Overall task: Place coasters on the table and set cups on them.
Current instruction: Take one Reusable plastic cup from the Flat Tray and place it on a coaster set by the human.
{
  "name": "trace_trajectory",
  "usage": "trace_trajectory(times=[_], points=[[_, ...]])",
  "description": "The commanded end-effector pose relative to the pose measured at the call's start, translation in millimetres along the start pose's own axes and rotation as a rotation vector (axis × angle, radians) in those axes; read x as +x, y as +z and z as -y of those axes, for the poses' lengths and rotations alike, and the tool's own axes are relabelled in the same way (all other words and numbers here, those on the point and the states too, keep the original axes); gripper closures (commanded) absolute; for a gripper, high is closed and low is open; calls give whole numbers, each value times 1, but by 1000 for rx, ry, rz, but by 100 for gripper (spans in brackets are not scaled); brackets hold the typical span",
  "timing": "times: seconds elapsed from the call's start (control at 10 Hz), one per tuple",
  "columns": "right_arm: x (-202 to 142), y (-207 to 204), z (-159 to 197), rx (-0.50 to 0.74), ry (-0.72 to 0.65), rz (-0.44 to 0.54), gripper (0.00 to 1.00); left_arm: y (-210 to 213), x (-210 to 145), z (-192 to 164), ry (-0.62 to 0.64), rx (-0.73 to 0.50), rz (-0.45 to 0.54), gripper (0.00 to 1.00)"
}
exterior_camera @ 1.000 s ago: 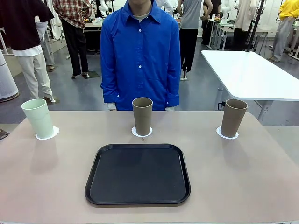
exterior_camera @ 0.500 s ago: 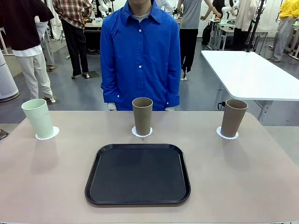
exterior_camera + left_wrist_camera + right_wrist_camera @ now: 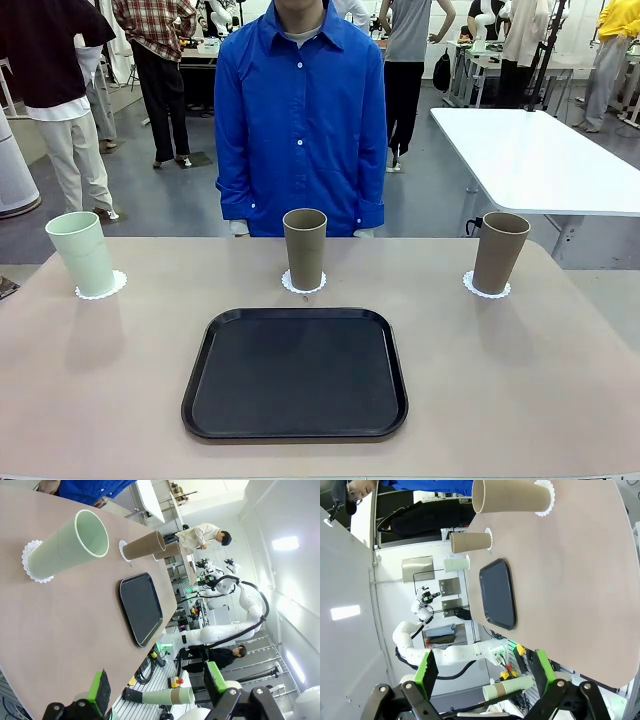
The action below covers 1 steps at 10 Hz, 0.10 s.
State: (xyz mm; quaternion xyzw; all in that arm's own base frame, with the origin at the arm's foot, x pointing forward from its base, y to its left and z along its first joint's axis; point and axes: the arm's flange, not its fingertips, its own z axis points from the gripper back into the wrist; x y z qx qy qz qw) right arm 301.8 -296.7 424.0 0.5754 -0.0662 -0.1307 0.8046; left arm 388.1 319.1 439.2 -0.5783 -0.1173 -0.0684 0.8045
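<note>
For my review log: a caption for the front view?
Three tapered cups on lacy white coasters, behind an empty black tray.

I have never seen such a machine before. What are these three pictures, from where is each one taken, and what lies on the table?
This is a robot with two arms, working at a table across from a person in a blue shirt.

The front view looks across the table from the robot's side. On it stand three cups, each on a white paper coaster: a mint green cup, a brown middle cup and a brown right cup. A black tray, with nothing on it, lies nearer the robot.

The other two pictures come from cameras on the robot's wrists, so the table looks tilted. Along the bottom edge of each you see that arm's gripper, a two-finger hand with green pads: the left gripper and the right gripper. Both are open and hold nothing.
</note>
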Motion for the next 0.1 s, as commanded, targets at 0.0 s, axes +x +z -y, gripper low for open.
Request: trace_trajectory(times=[0.0], points=[[-1, -1, 1, 8, -17, -1, 0, 2, -1, 2, -7, -4, -3, 0]])
